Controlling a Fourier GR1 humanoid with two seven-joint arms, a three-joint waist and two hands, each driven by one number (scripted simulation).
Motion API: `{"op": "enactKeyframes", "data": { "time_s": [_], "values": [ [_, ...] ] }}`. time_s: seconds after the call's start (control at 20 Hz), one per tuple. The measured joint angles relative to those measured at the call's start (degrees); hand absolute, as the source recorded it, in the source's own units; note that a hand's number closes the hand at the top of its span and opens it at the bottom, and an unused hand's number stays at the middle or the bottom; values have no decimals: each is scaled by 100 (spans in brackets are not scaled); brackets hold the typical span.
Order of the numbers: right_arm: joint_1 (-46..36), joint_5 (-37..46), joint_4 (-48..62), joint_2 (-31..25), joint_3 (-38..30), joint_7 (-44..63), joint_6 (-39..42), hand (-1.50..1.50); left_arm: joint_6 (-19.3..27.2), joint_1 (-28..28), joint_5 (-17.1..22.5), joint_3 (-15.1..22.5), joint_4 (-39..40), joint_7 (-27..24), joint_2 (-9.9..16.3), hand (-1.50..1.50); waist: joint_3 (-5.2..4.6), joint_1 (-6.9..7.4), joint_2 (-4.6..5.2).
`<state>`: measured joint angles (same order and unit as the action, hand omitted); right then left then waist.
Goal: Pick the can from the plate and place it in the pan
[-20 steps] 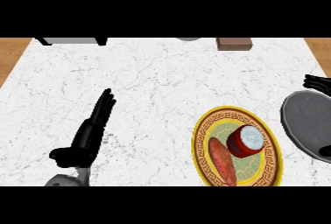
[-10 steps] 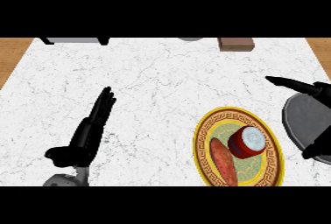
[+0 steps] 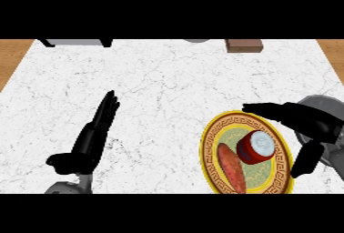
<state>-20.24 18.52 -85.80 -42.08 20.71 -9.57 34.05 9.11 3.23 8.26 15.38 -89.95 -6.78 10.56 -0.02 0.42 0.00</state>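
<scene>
Plate (image 3: 209,154) holds red can (image 3: 256,146), sweet potato; pan (image 3: 331,105) partly hidden

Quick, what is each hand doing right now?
Left hand: open, holding nothing.
Right hand: open, holding nothing, beside the red can.

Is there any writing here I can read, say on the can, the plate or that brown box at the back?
No readable text anywhere.
Can: red side and pale lid, no label legible.
Plate: only a gold and red key-pattern rim, no letters.
Brown box: plain, no print visible.
Pan: plain grey, mostly hidden by the right hand.
</scene>
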Motion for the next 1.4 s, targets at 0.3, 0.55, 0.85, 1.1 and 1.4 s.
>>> {"op": "enactKeyframes", "data": {
  "time_s": [0.3,0.55,0.85,1.1,1.4],
  "values": [
    [42,548,0,460,-58,260,241,-150,-115,-2,-67,-161,-155,198,-53,0,1,-16,-1],
    [318,1005,-10,649,-244,109,267,-150,-143,-111,-268,-180,-72,62,-224,0,2,-28,-1],
    [272,1356,253,1115,-573,39,416,-150,-271,-141,-432,-269,-5,-9,-370,0,2,-29,0],
    [334,1732,515,1448,-641,-159,269,-150,-448,-112,-421,-455,82,-31,-386,0,2,-29,1],
    [209,2191,938,1714,-649,-202,295,-150,-559,-233,-485,-525,-19,6,-433,0,-34,-27,-29]
  ]
}}
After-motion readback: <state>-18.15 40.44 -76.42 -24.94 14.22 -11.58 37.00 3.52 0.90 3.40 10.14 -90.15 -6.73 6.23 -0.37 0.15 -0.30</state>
